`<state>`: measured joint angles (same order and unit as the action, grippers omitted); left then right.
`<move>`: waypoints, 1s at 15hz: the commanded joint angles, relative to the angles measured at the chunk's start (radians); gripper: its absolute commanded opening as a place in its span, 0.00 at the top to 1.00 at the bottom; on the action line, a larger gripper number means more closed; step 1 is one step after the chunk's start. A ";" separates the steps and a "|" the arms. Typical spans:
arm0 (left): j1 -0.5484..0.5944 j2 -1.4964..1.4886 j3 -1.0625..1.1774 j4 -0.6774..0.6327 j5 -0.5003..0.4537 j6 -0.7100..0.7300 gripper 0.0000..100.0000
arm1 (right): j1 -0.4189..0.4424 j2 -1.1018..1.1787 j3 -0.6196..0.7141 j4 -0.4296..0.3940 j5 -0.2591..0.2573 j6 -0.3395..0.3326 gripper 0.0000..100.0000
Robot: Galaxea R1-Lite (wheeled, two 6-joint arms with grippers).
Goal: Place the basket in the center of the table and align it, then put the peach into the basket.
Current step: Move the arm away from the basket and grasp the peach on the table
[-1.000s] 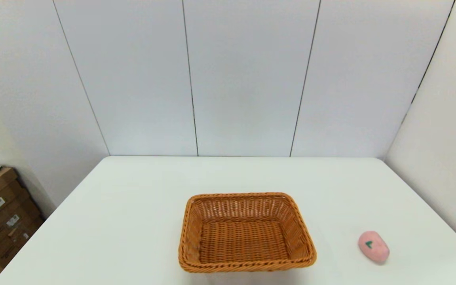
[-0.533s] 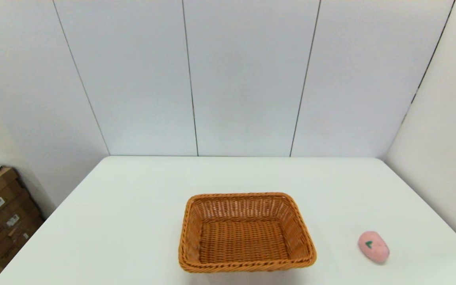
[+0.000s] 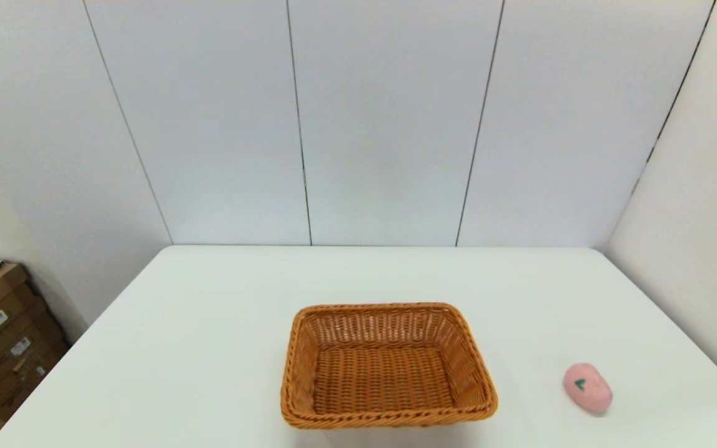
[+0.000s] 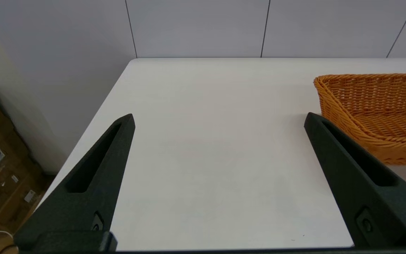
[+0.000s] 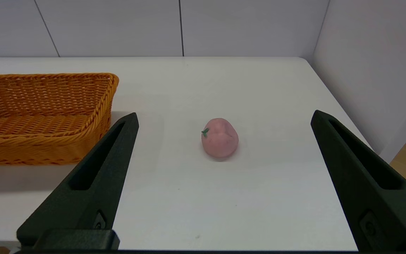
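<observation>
The basket (image 3: 388, 366) sits on the table (image 3: 209, 323) toward the near edge, roughly midway across, its long sides running about square with the table edge. It holds nothing. The peach (image 3: 587, 388) lies on the table well apart from it, off to the robot's right and close to the near edge.

Judging from this layout, the basket already looks close to centred and aligned, though it may sit a little near the robot; either a small nudge away is due, or the work passes to the peach. Nothing is grasped, so the task seems to be at or near its start.

Neither arm shows in the head view; both appear drawn back at the near edge of the table. The left gripper (image 4: 219, 118) has its fingers (image 4: 99, 176) spread wide, facing bare table with the basket's left end just beside one finger's line. The right gripper (image 5: 224, 118) also has its fingers (image 5: 97, 180) wide apart, and the peach (image 5: 220, 137) lies ahead, framed between them, untouched.

The next move probably calls for the right arm to reach forward and down so the fingers straddle the peach, then close gently, since it looks soft and rounded and could roll or squeeze out. After that comes a lift over the basket's (image 5: 44, 116) rim.
</observation>
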<state>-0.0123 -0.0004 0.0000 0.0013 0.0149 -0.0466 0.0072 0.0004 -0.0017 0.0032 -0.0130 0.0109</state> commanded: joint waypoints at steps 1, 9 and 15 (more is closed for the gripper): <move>0.000 -0.001 -0.002 0.002 0.019 -0.026 0.00 | 0.000 0.000 0.000 0.000 -0.002 0.000 0.00; 0.000 -0.001 0.000 0.002 0.019 -0.027 0.00 | 0.004 0.424 -0.350 0.201 0.056 -0.022 0.00; 0.000 -0.001 0.000 0.002 0.019 -0.027 0.00 | 0.002 1.181 -0.455 0.166 0.019 -0.031 0.00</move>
<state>-0.0123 -0.0009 -0.0004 0.0023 0.0332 -0.0730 0.0089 0.6566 -0.3640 0.1923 0.0234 -0.0096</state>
